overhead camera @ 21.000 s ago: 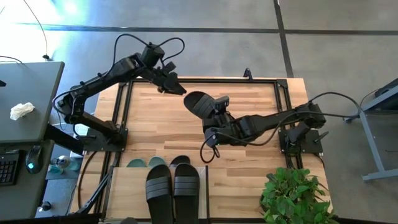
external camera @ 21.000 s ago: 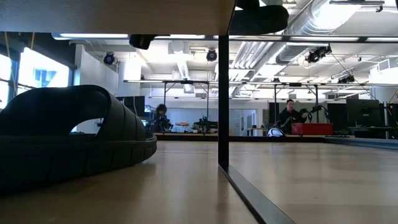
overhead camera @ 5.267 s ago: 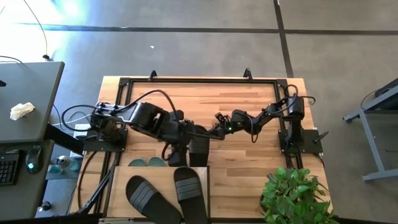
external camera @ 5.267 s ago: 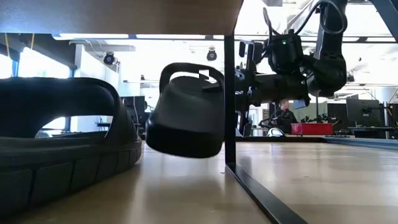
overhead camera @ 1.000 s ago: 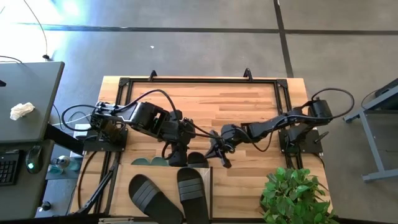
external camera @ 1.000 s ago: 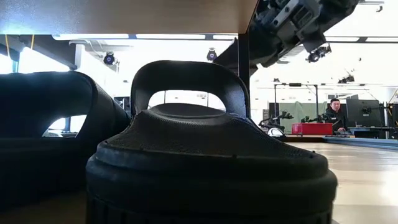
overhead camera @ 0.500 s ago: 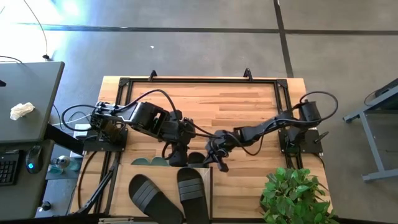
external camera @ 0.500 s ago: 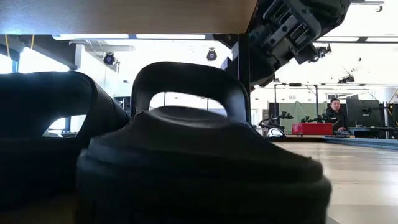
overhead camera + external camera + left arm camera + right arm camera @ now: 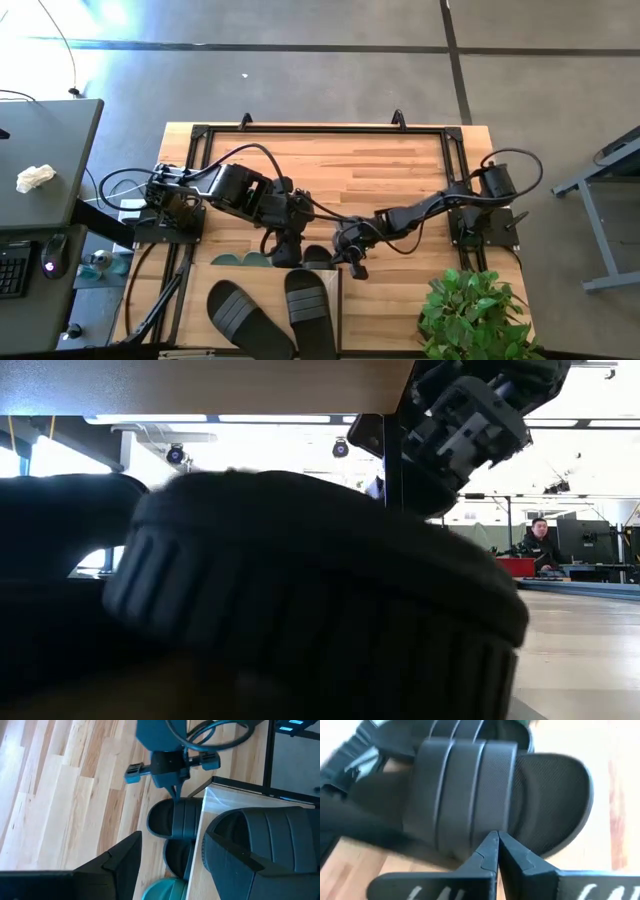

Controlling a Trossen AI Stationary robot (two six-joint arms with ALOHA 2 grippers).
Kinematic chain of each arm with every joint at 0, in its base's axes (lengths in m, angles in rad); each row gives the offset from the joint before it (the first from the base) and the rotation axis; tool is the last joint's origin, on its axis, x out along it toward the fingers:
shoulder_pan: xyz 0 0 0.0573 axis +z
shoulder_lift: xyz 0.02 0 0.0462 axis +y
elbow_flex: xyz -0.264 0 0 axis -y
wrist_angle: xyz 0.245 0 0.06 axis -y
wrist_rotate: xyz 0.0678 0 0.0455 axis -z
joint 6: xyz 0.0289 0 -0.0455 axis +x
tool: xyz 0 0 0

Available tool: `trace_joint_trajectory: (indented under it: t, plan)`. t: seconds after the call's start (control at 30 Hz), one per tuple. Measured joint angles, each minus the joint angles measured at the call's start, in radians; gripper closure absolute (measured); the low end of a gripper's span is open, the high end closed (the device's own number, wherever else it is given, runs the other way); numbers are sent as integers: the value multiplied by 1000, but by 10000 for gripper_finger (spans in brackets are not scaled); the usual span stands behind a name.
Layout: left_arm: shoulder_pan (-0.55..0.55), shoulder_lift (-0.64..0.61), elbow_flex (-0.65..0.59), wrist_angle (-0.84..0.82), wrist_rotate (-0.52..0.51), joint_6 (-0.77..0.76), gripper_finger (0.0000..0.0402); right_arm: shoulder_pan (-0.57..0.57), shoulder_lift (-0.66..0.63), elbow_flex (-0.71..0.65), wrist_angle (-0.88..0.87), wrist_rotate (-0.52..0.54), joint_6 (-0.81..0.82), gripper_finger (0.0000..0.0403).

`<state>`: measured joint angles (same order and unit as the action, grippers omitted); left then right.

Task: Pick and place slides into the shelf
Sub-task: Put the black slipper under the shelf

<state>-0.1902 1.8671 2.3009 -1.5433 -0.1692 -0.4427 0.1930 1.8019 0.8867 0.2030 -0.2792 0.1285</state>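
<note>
I am nudging a black slide (image 9: pixel 490 795) under the shelf (image 9: pixel 255 275) top, lower level, beside the green pair. Right gripper (image 9: pixel 496 851) jaws clenched empty, tips pushing its strap. Left gripper (image 9: pixel 290 250) hovering nearby, jaws released. Next: push fully inside, probably.

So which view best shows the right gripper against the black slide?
The right wrist view: the shut right gripper touches the black slide. The left wrist view shows this from farther off, the high view small, the low view only blurred.
</note>
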Motion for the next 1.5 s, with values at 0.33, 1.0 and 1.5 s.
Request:
trace_joint_trajectory:
  t: [0.33,1.0,1.5]
  plan:
    - [0,0,0,-2,-8,32,202,17,6,-2,-5,-43,-17,403]
    - [44,-31,53,-28,64,131,202,-13,-104,-2,-80,-5,31,403]
    - [103,-98,55,-18,85,263,202,-47,-22,114,-101,-90,215,403]
